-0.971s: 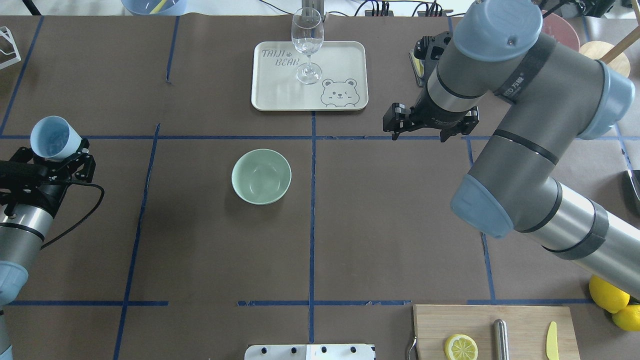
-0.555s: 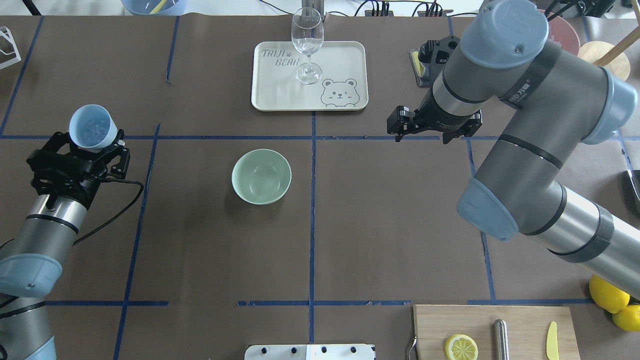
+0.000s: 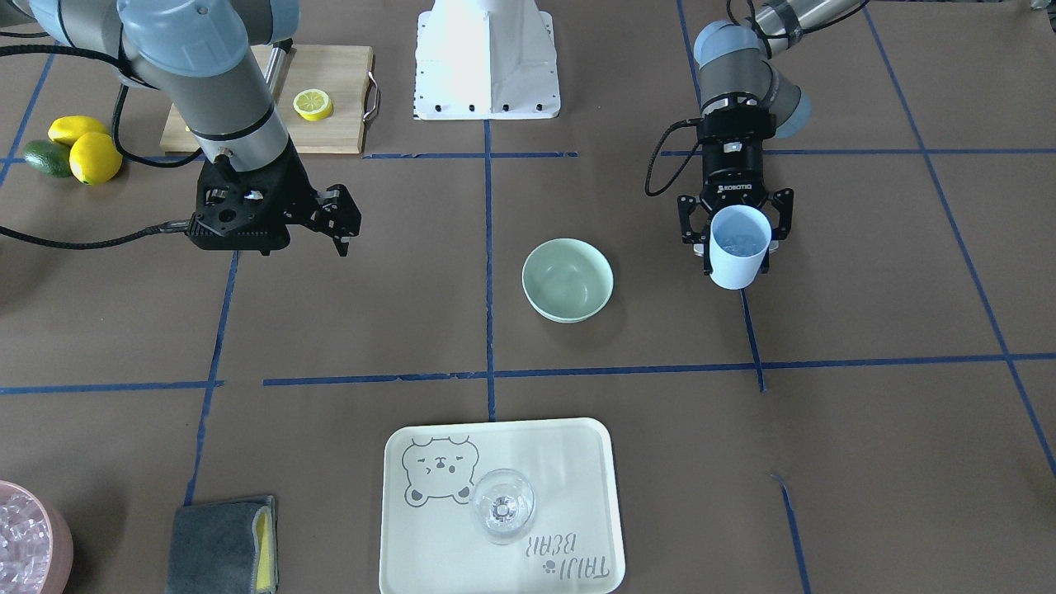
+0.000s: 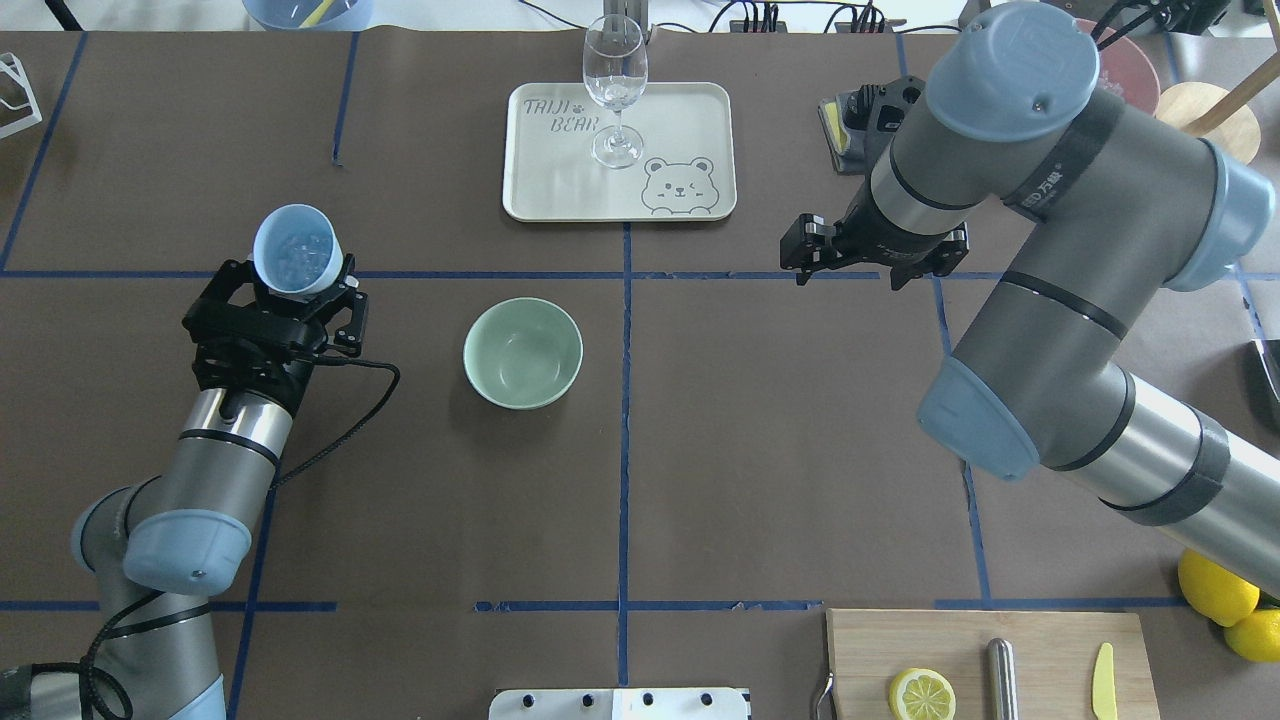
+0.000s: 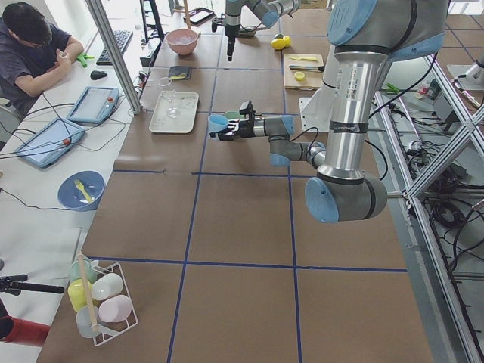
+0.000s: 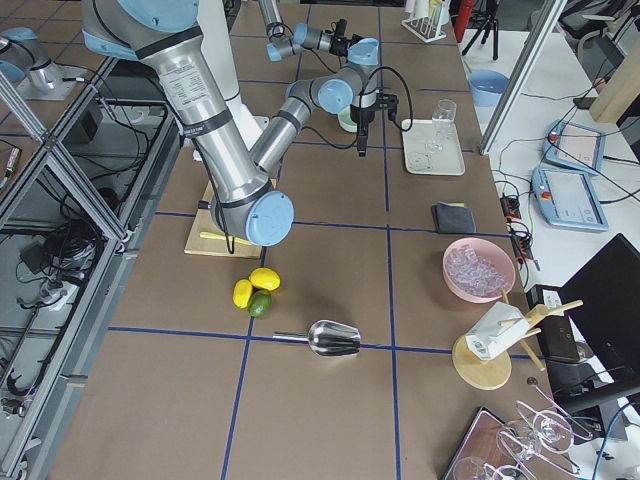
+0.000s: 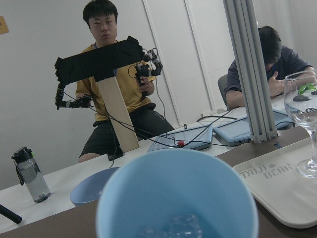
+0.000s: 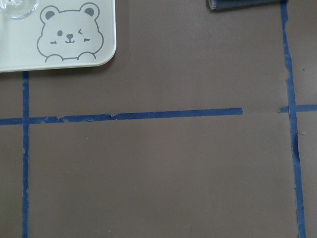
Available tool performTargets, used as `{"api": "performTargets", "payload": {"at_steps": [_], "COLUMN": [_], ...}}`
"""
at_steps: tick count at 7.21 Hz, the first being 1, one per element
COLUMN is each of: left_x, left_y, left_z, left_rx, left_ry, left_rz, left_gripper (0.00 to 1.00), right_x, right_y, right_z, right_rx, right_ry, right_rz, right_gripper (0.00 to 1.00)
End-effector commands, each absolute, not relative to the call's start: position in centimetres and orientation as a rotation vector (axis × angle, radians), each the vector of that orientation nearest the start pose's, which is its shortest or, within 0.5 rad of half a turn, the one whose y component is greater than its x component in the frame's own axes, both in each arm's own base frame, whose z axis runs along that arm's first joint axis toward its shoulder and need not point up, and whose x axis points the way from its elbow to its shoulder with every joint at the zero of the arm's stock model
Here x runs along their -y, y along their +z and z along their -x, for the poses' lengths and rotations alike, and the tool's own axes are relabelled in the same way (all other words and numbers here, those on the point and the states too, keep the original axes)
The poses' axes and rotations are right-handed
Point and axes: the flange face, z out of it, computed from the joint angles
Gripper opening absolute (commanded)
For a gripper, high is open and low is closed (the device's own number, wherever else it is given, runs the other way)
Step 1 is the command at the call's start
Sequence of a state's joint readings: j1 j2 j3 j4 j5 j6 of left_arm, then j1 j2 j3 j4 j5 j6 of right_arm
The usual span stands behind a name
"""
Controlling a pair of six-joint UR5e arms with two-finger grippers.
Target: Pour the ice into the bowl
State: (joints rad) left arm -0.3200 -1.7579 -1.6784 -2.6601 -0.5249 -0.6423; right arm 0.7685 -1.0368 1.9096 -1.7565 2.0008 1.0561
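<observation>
left gripper [image 3: 734, 239] clamped on upright light blue plastic cup [image 3: 733, 271], small clear ice cubes [image 3: 742, 242] inside. Cup near round pale mint-green bowl [image 3: 568, 280], not touching. Right gripper [image 3: 345, 221] well apart on bowl's other side, holding nothing.

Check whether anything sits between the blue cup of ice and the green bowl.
Nothing visible does. The left gripper holds the light blue cup, ice inside, beside the mint-green bowl, with only bare table between them. The wine glass on its tray stands farther back, outside that path.
</observation>
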Motion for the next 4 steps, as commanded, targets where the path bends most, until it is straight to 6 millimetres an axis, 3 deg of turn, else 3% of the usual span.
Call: {"api": "performTargets", "payload": {"at_steps": [1,3,4], "left_x": [34.9,32.5,31.8], "left_y": [34.7,32.1,32.0], "left_z": [-46.8,-50.2,-50.7], "left_rx": [-0.550,-0.569,-0.561], "left_ry": [-0.237,-0.243,-0.239], "left_rz": [-1.370,-1.338,-1.342], "left_gripper": [0.00,0.00,0.00], "right_x": [48.5,48.5,48.5], "right_y": [23.6,24.0,24.1], "right_z": [37.0,36.9,36.9], "right_rx": [0.786,0.784,0.782], "right_ry": [0.096,0.097,0.097], "right_rz": [-0.072,-0.072,-0.070], "right_gripper": [1.00,1.00,1.00]}}
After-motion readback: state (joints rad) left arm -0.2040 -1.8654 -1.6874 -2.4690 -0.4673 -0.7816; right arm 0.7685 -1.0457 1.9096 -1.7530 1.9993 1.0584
